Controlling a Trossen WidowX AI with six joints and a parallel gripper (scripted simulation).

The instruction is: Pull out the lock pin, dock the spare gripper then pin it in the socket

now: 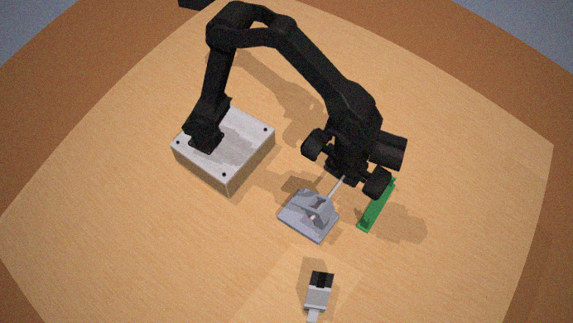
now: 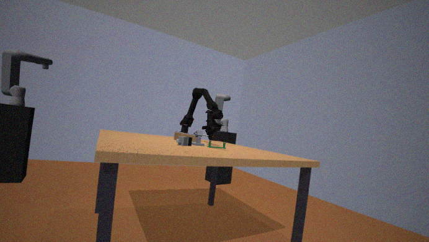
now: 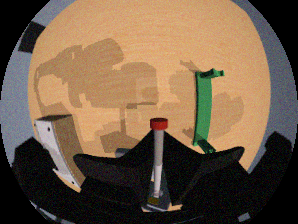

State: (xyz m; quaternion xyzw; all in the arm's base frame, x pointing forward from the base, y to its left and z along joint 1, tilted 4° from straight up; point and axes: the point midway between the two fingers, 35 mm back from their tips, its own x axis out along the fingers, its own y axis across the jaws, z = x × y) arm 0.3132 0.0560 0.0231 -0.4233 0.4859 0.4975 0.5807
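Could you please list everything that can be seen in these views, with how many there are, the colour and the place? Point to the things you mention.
Lock pin [image 1: 336, 186] [image 3: 158, 155]: one, pale shaft, red head; through the mount, clamped in the jaws.
Mount [image 1: 291, 209]: one, blue-grey; on the table, between base block and green rack.
Spare gripper [image 1: 317, 297] [image 2: 185, 141]: one, grey and black; lying on the table.
Green rack [image 1: 374, 210] [image 2: 217, 147] [image 3: 203, 110]: one, green; beside the mount.
Base block [image 1: 252, 145] [image 3: 70, 145]: one, light top, brown sides; under the arm.
Table [image 2: 186, 156]: one, light wood, dark legs; on the floor.
Background arms: two, grey, on black pedestals; beyond the table.
Arm [image 1: 306, 58] [image 2: 193, 107]: one, black; reaching over the mount.
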